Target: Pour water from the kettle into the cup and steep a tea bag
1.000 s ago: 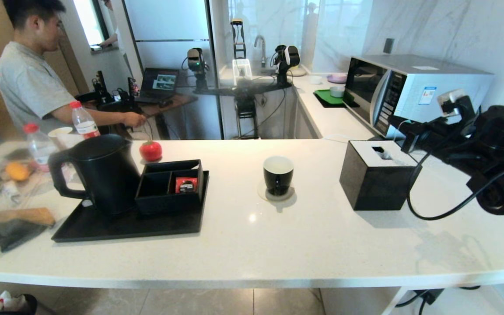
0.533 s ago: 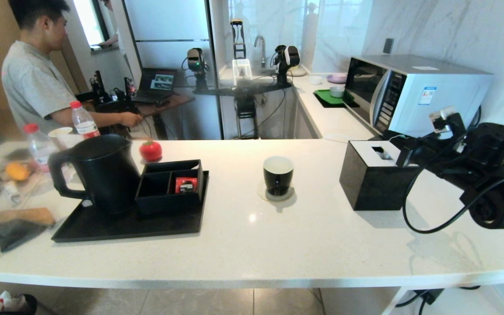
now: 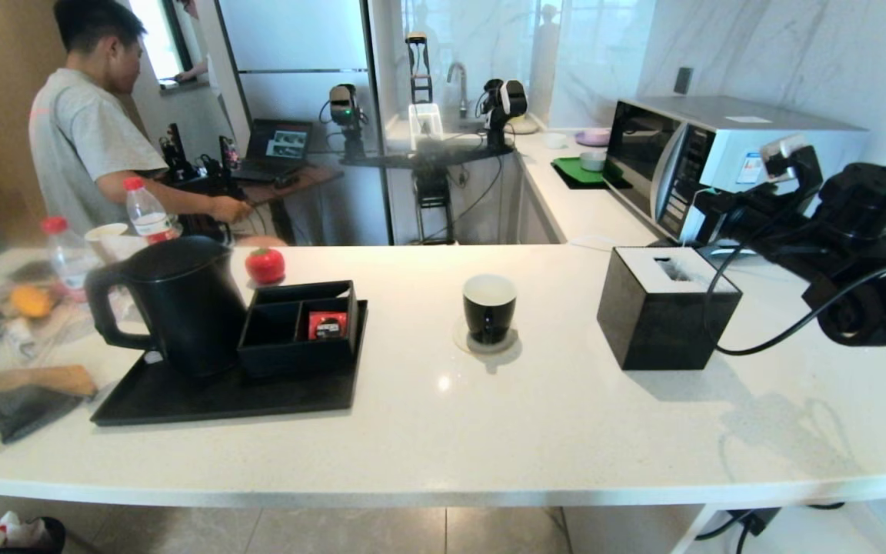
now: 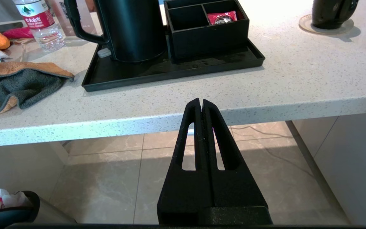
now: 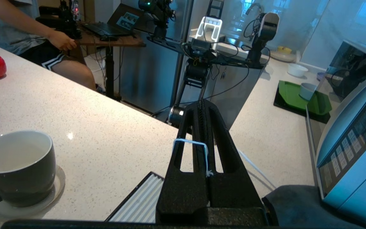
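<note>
Kettle at the left of the head view stood upright on its black tray, lid on, loop handle turned toward the frame's left edge, where a grasp could reach it without crossing the compartment box just beside it. That box held only a red sachet in one cell.

Cup sat at the frame's centre on a pale coaster, mouth up and well apart from the tray, so you had room to pour from either side.

Your right pincer hung at the upper right, above and behind the black tissue box. Its jaws were pressed together on a thin white string looped across the fingers in the right wrist view. By judgement this is the tea bag's string, held high so the pouch could swing clear of the bench; the pouch itself could not be made out.

Your left pincer was parked above bench height, off the near edge, jaws closed on nothing. Pouring appeared not yet begun.
</note>
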Motion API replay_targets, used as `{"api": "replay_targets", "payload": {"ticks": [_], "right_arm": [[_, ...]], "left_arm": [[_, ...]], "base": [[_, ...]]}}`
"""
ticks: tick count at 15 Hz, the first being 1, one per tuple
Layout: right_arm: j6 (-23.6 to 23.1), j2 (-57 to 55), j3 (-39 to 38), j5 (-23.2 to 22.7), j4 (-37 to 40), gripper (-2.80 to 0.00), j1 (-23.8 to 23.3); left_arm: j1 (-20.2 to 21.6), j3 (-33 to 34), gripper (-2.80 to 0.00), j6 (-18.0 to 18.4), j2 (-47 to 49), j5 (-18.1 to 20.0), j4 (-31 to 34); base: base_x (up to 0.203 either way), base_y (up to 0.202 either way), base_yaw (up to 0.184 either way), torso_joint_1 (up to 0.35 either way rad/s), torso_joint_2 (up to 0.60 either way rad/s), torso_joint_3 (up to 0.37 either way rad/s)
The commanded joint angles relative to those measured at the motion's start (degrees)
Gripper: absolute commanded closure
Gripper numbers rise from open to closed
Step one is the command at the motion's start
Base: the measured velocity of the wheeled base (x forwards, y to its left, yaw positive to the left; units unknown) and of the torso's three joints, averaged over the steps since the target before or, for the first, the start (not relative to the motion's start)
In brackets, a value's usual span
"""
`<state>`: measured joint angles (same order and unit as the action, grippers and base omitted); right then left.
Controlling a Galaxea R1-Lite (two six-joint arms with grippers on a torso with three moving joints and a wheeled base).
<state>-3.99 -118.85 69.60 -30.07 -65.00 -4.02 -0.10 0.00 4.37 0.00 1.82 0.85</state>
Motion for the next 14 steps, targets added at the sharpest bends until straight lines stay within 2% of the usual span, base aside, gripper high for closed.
{"api": "replay_targets", "payload": {"ticks": [1,5,10,14], "right_arm": [[-0.05,-0.07,2.33,-0.21,0.11,0.0,-0.02],[-0.16,-0.51,0.47,-0.12,-0.85,0.0,-0.02],[-2.01,-2.32,-13.36,-0.15,-9.55,0.0,0.21],[-2.16,-3.41,-14.14,-0.16,-11.11,0.0,0.33]], "left_arm": [[0.01,0.0,0.0,0.02,0.0,0.03,0.03],[0.01,0.0,0.0,0.02,0.0,0.03,0.03],[0.01,0.0,0.0,0.02,0.0,0.03,0.03],[0.01,0.0,0.0,0.02,0.0,0.03,0.03]], "base": [[0.0,0.0,0.0,0.0,0.0,0.0],[0.0,0.0,0.0,0.0,0.0,0.0],[0.0,0.0,0.0,0.0,0.0,0.0],[0.0,0.0,0.0,0.0,0.0,0.0]]}}
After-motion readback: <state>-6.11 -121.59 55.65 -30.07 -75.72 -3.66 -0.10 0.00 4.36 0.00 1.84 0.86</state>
